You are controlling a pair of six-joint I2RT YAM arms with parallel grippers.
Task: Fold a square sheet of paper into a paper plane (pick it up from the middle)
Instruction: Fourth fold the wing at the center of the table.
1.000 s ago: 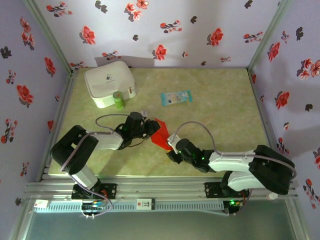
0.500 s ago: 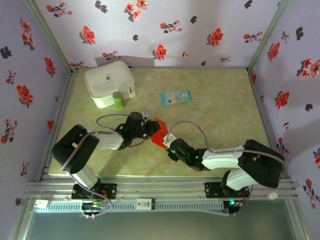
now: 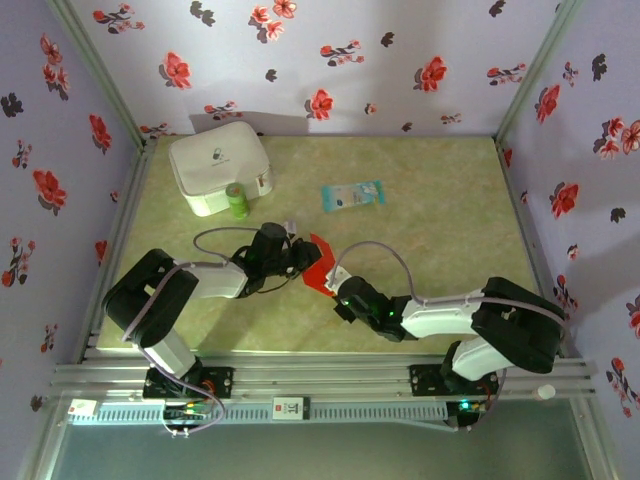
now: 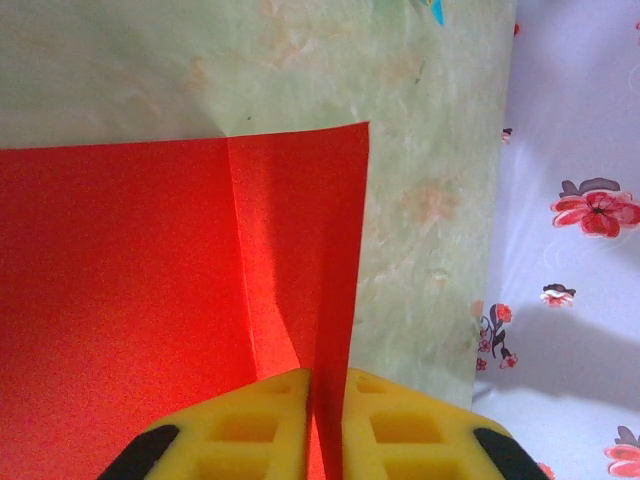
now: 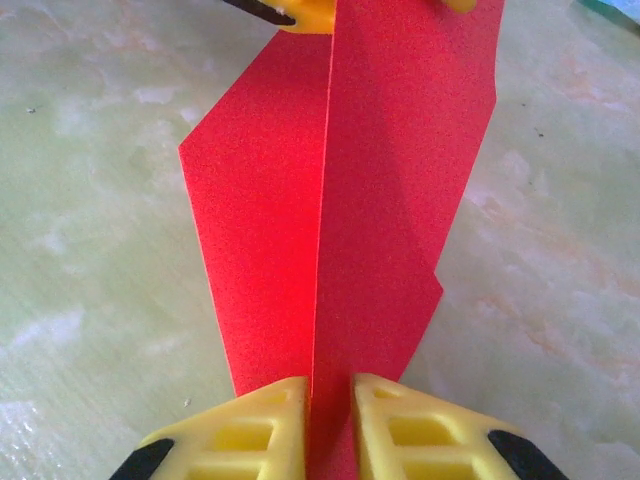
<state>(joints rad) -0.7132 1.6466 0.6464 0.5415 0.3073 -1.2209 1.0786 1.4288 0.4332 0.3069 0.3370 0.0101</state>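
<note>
The red sheet of paper sits mid-table, folded along a centre crease into a narrowing, dart-like outline. My left gripper reaches in from the left and is shut on a raised fold of it; in the left wrist view the yellow fingers pinch the upright red flap, with the sheet's other part lying flat. My right gripper comes from the lower right. Its yellow fingers are shut on the crease at the narrow end of the paper. The left gripper's fingertips show at the far end.
A white boxy case stands at the back left with a small green bottle in front of it. A pale blue packet lies behind the paper. Flowered walls close three sides; a metal rail runs along the near edge.
My right gripper's jaws have closed onto the paper's crease and its arm has shifted slightly left. The left gripper has kept its hold and hardly moved.
</note>
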